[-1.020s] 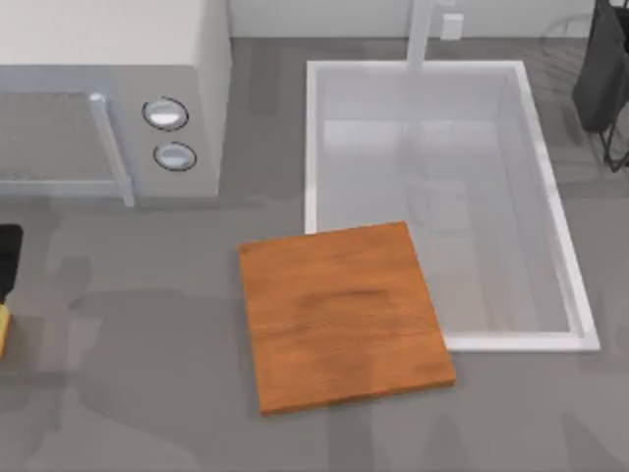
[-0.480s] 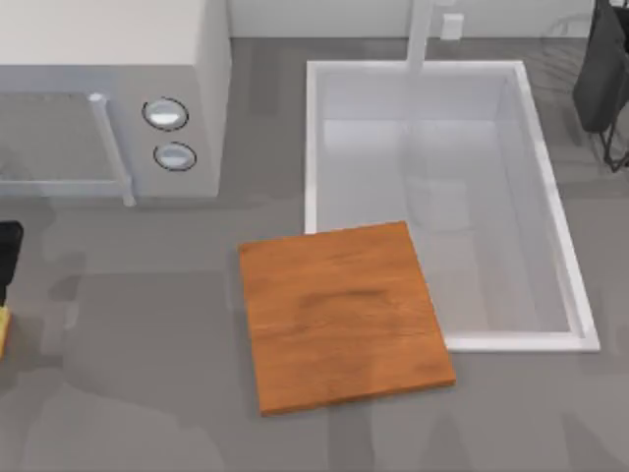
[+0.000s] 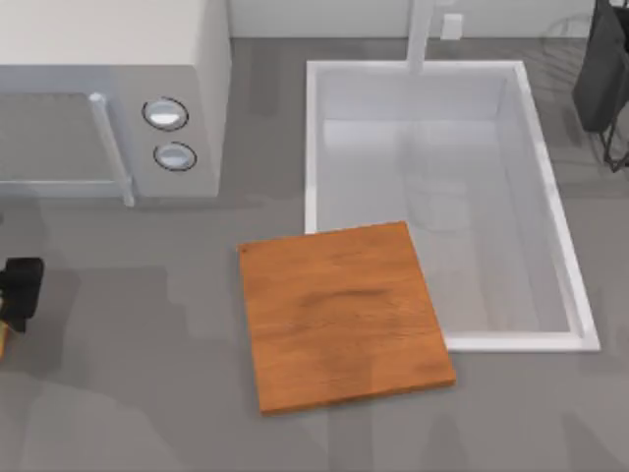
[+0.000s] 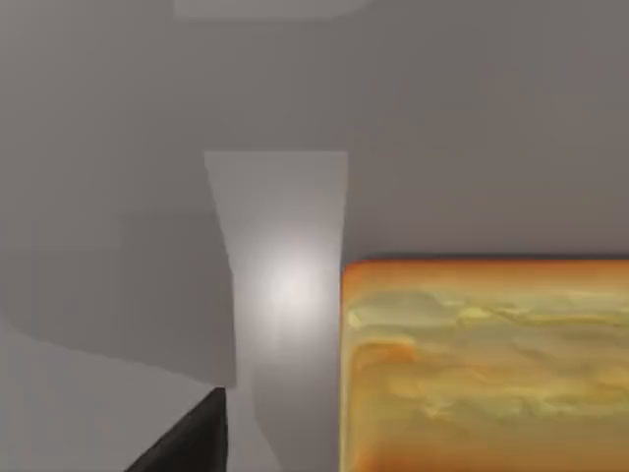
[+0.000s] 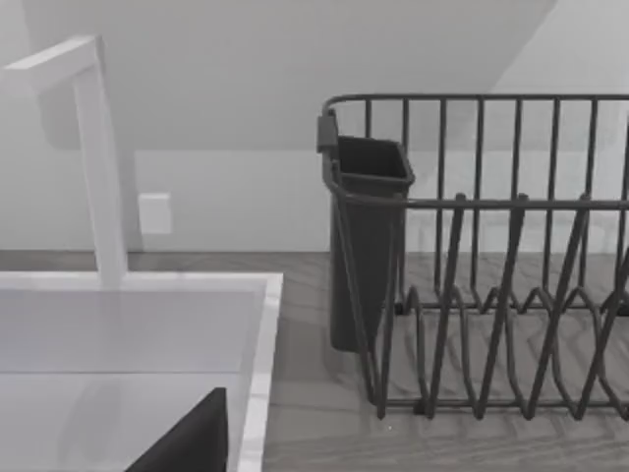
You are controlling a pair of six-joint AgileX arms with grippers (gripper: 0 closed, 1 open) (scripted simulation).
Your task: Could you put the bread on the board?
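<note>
The bread (image 4: 486,364), a golden-yellow piece with a flat edge, lies on the grey counter and looms large in the left wrist view. In the top view a sliver of the bread (image 3: 3,340) peeks in at the far left edge. My left gripper (image 3: 20,291) hovers just above it, open, with one dark fingertip (image 4: 192,442) beside the bread and not touching it. The board (image 3: 344,315), orange-brown wood, lies flat mid-table, well to the right of the bread. My right gripper is parked by the dish rack, with one fingertip (image 5: 192,442) showing.
A white sink basin (image 3: 550,206) with a faucet (image 3: 421,34) adjoins the board's right corner. A microwave (image 3: 108,98) stands at the back left. A dark dish rack (image 5: 491,295) with a cutlery cup (image 5: 364,236) sits at the back right.
My left gripper has moved a little to the right and toward the table's front, coming lower over the bread. The board and the right arm have not moved.
</note>
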